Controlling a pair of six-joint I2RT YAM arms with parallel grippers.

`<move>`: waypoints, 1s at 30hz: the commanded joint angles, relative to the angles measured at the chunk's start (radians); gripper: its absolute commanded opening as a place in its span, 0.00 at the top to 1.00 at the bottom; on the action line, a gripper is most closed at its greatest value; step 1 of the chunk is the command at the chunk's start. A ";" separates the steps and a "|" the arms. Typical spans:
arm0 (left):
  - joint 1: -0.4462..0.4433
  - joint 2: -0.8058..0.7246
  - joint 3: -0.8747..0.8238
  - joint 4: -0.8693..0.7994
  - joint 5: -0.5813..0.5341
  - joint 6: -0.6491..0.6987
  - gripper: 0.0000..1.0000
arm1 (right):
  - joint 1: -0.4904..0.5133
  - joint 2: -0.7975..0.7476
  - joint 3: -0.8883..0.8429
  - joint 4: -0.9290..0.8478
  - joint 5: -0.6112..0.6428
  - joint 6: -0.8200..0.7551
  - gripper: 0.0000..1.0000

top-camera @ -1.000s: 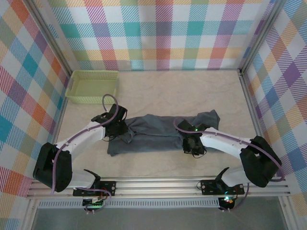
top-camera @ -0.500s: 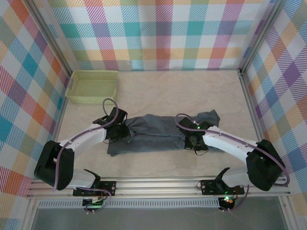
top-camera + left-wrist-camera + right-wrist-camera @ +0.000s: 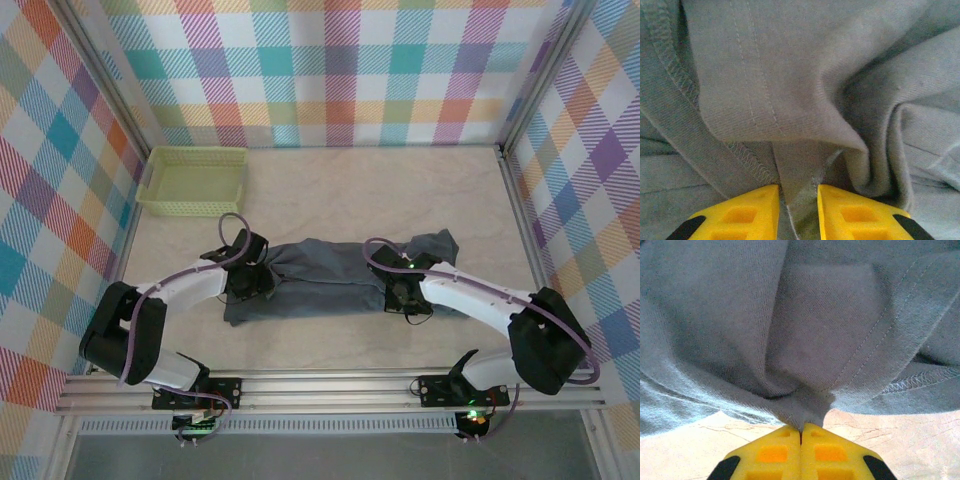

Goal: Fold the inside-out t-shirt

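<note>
The inside-out t-shirt (image 3: 330, 282) lies mid-way across the table (image 3: 400, 190) as a long wrinkled band, seemingly folded once lengthwise with crosswise folds left, the right gripper (image 3: 801, 432) pinching its edge and the left gripper (image 3: 799, 197) slightly parted around a fold, grip uncertain.

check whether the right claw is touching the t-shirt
Touching. The right wrist view shows the right claw shut on a pinched fold of the t-shirt, with the cloth coming straight out from between its yellow tips.
</note>
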 commanded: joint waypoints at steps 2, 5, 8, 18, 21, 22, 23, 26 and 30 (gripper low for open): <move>-0.016 0.007 -0.017 0.015 0.023 -0.027 0.72 | 0.004 0.015 0.021 0.000 0.000 -0.006 0.99; -0.028 0.001 -0.015 0.013 0.019 -0.035 0.71 | 0.004 0.017 0.021 -0.001 0.000 -0.004 0.99; -0.034 -0.007 -0.016 0.015 0.023 -0.049 0.71 | 0.005 0.016 0.022 -0.004 0.001 -0.004 0.99; -0.055 -0.020 -0.021 0.032 0.030 -0.083 0.76 | 0.003 0.015 0.023 -0.002 0.005 -0.003 1.00; -0.055 -0.024 -0.025 0.035 0.026 -0.088 0.78 | 0.004 0.015 0.023 -0.002 0.005 -0.004 1.00; -0.056 -0.024 -0.025 0.036 0.026 -0.090 0.79 | 0.004 0.016 0.021 -0.001 0.007 -0.005 1.00; -0.056 -0.025 -0.027 0.039 0.026 -0.090 0.80 | 0.004 0.016 0.021 -0.002 0.007 -0.006 1.00; -0.056 -0.023 -0.028 0.045 0.026 -0.095 0.86 | 0.004 0.016 0.021 -0.001 0.008 -0.006 1.00; -0.056 -0.030 -0.017 0.041 0.015 -0.092 0.93 | 0.004 0.016 0.021 -0.003 0.013 -0.005 1.00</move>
